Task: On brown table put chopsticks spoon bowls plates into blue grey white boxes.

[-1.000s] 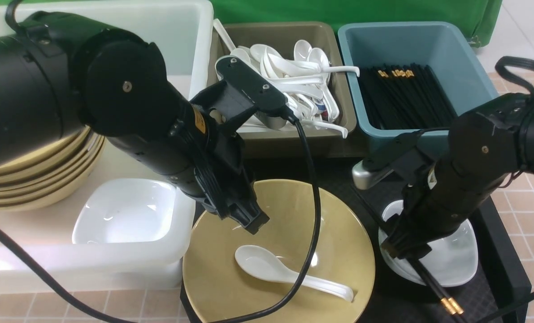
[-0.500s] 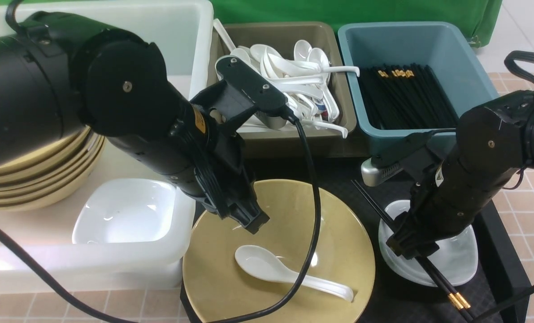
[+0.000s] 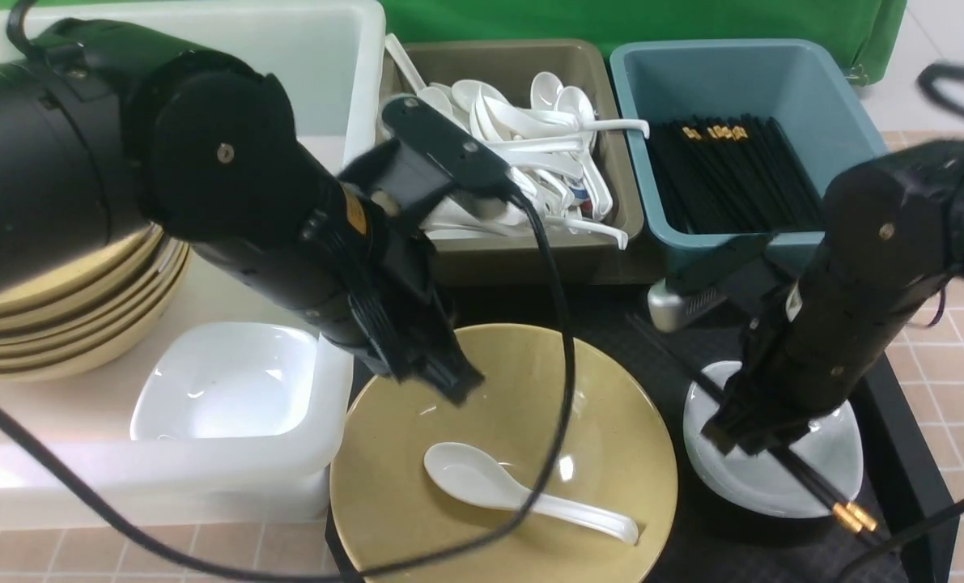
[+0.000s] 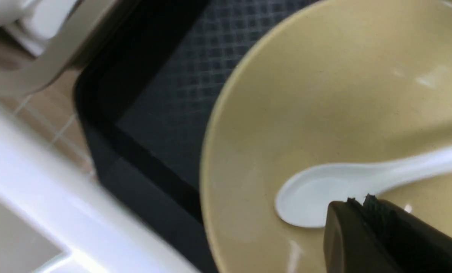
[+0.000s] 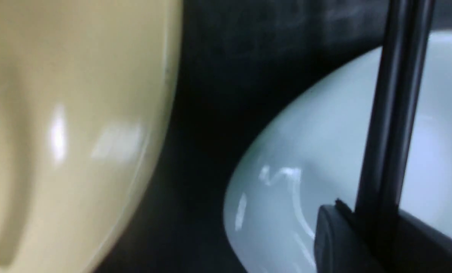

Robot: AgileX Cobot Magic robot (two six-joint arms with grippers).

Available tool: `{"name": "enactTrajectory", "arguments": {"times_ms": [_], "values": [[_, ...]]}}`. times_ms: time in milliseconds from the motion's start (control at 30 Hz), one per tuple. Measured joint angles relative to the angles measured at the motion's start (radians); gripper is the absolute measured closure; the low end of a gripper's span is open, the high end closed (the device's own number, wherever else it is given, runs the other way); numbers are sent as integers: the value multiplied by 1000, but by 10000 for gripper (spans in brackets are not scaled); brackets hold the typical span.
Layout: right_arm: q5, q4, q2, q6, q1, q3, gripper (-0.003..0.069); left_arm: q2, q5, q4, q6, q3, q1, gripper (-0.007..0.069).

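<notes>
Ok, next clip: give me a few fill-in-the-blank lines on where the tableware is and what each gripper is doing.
1. The loose soup spoon lies in the ____ bowl.
2. The right gripper grips black chopsticks above a ____ plate.
3. The ____ bin holds a pile of spoons.
4. The left gripper, above the bowl, is ____.
Missing words: yellow; white; grey; shut.

Left arm (image 3: 231, 186) angled down, left gripper (image 3: 459, 389) with jaws closed, empty, right arm (image 3: 870, 267) bent downward, right gripper (image 3: 753, 441) with jaws clamped on chopsticks (image 3: 821, 491)
</notes>
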Motion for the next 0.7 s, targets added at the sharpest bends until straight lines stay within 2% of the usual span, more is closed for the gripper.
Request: {"name": "enactTrajectory", "arguments": {"times_ms": [100,233,300,467,700], "values": [[16,-36,-41,5,0,-47,498,25,-46,7,-44,-4,80,623],[-21,-90,-48,12,-6,-176,498,61,-122,-10,-15,-31,146,623],[-54,-94,-39,13,-13,-217,498,69,-147,-29,5,-56,147,623],[-214,-105,88,82,-103,-437,498,113,-214,-146,75,-234,147,623],[-352,-108,303,188,-227,-654,498,182,-218,-161,113,-435,147,623]]}}
